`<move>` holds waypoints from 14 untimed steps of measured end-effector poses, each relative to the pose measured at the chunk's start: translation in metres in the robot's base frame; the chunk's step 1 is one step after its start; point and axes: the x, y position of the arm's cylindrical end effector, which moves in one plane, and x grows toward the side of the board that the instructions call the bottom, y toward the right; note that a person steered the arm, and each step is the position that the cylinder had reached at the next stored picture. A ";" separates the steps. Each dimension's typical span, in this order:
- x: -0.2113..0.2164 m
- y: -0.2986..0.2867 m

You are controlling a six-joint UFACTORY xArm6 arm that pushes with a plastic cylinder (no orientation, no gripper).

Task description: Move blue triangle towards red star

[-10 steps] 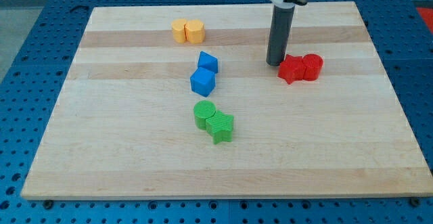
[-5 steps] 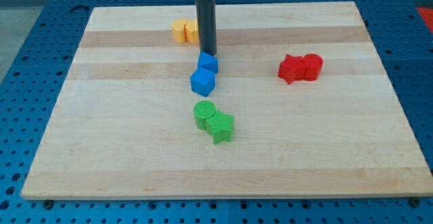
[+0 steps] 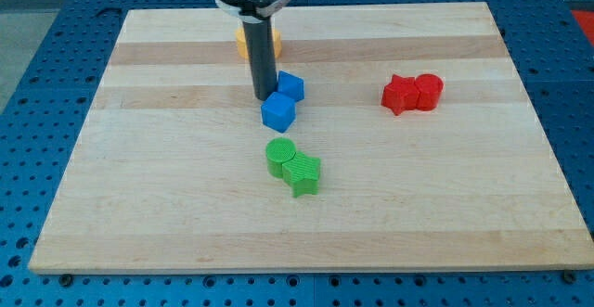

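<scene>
The small blue triangle block [image 3: 290, 86] lies near the board's middle, just above the blue cube [image 3: 278, 113]. My tip [image 3: 263, 97] stands at the triangle's left side, against it or nearly so, and just above the cube's upper left corner. The red star [image 3: 400, 95] lies well to the view's right at about the same height, touching a red cylinder [image 3: 429, 92] on its right. Open board lies between the triangle and the star.
Two yellow blocks [image 3: 273, 40] sit side by side near the view's top, partly hidden behind the rod. A green cylinder [image 3: 281, 155] and a green star [image 3: 303, 173] touch each other below the blue cube. The wooden board [image 3: 139, 205] rests on a blue perforated table.
My tip swept from beside the red star leftwards across the board, passed above the blue triangle, and now stands at its left. The triangle has shifted slightly to the right.
</scene>
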 end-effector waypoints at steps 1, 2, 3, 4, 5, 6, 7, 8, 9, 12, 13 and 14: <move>-0.001 0.003; -0.006 -0.009; -0.007 -0.011; -0.007 0.010; -0.009 0.023; -0.011 0.036; -0.011 0.049; -0.011 0.058; -0.001 0.062; 0.025 0.084; 0.027 0.091; 0.027 0.091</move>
